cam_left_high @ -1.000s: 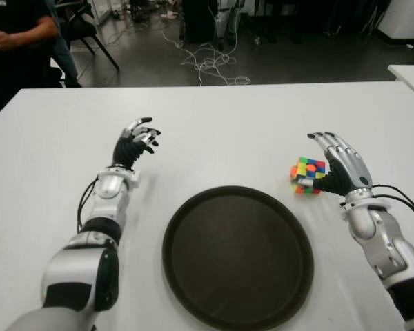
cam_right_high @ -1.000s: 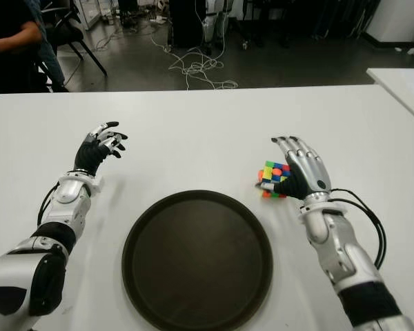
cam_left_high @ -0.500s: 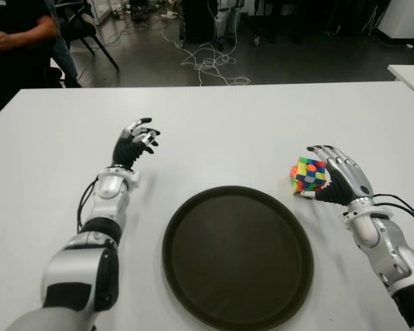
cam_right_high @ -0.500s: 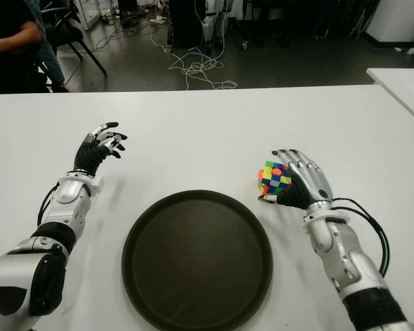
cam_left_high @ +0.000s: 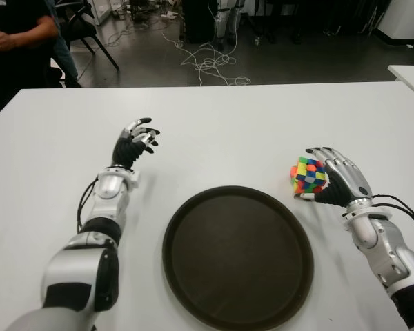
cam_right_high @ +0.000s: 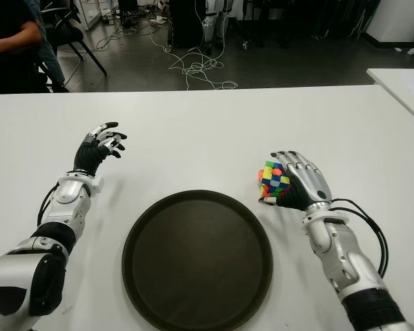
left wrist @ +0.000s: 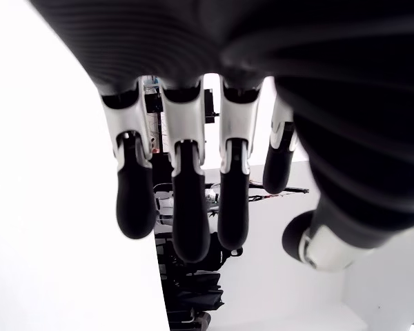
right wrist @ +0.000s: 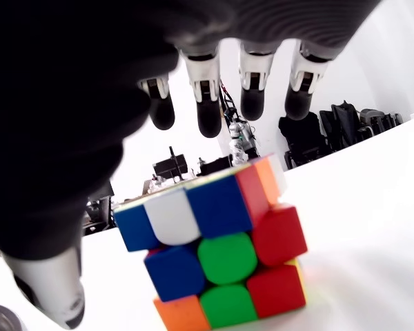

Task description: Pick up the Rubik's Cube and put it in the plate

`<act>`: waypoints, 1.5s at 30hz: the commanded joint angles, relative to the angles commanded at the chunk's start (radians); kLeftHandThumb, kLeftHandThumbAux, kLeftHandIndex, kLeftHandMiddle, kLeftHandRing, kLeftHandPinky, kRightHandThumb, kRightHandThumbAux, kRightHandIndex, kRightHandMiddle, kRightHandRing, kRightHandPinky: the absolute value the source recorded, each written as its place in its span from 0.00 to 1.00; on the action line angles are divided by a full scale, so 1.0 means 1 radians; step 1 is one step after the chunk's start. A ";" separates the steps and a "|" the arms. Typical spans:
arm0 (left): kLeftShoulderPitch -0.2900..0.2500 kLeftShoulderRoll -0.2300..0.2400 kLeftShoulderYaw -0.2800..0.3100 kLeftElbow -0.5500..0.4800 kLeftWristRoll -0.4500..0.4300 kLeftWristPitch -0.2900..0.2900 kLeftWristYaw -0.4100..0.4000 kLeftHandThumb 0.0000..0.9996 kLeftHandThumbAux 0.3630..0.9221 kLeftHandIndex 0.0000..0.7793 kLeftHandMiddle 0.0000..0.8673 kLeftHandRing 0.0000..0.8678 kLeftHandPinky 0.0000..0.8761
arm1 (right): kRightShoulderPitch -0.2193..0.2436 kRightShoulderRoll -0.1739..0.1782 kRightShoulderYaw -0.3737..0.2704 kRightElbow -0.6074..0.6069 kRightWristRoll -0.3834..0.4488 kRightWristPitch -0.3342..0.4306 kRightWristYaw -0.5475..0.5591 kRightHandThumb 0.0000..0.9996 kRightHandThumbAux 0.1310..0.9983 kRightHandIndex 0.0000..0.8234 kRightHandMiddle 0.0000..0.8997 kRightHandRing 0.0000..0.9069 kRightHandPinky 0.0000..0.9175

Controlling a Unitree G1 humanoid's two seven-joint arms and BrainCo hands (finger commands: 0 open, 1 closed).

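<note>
A round dark plate (cam_left_high: 238,258) is sitting empty at the near centre of the white table (cam_left_high: 228,131). Just beyond its right rim, the right hand (cam_left_high: 338,181) is cupping the cube (cam_left_high: 308,175), its palm to the right of the toy and its fingers (right wrist: 208,103) arching over the top. In the right wrist view those fingertips are hovering clear of the cube's top face and the thumb is standing off to one side, so whether the hand is actually gripping cannot be told. The cube is tilting on the tabletop, well outside the plate, showing blue, white, green, red and orange squares; no brand name or lettering can be read on it.

To the left of the plate and farther back, the left hand (cam_left_high: 135,141) is showing above the table with its fingers (left wrist: 181,207) loosely curled and holding nothing.

Beyond the far edge, white cables (cam_left_high: 210,65) are trailing across the dark floor. A seated person (cam_left_high: 17,41) in dark clothing is appearing at the far left, beside a black chair (cam_left_high: 90,31).
</note>
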 joint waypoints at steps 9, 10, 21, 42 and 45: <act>0.001 -0.001 0.001 0.002 -0.002 -0.004 -0.006 0.14 0.54 0.30 0.48 0.58 0.64 | -0.008 0.016 0.018 0.012 -0.004 0.016 0.017 0.00 0.69 0.00 0.00 0.02 0.05; 0.001 -0.001 0.001 0.002 -0.003 -0.005 -0.007 0.14 0.54 0.30 0.48 0.58 0.63 | -0.009 0.016 0.019 0.013 -0.003 0.015 0.018 0.00 0.69 0.00 0.00 0.02 0.05; 0.001 0.000 0.003 0.005 -0.005 -0.006 -0.022 0.15 0.51 0.30 0.47 0.57 0.63 | -0.040 0.018 0.044 0.099 -0.027 -0.019 -0.035 0.00 0.71 0.00 0.01 0.04 0.06; 0.000 0.003 -0.005 0.005 0.003 0.008 -0.029 0.13 0.51 0.30 0.49 0.58 0.64 | -0.100 0.019 0.081 0.174 -0.049 -0.033 -0.066 0.00 0.72 0.02 0.03 0.06 0.08; 0.000 0.005 -0.009 0.004 0.007 0.007 -0.026 0.14 0.52 0.29 0.49 0.58 0.64 | -0.104 0.016 0.086 0.174 -0.049 -0.039 -0.060 0.00 0.74 0.03 0.03 0.06 0.08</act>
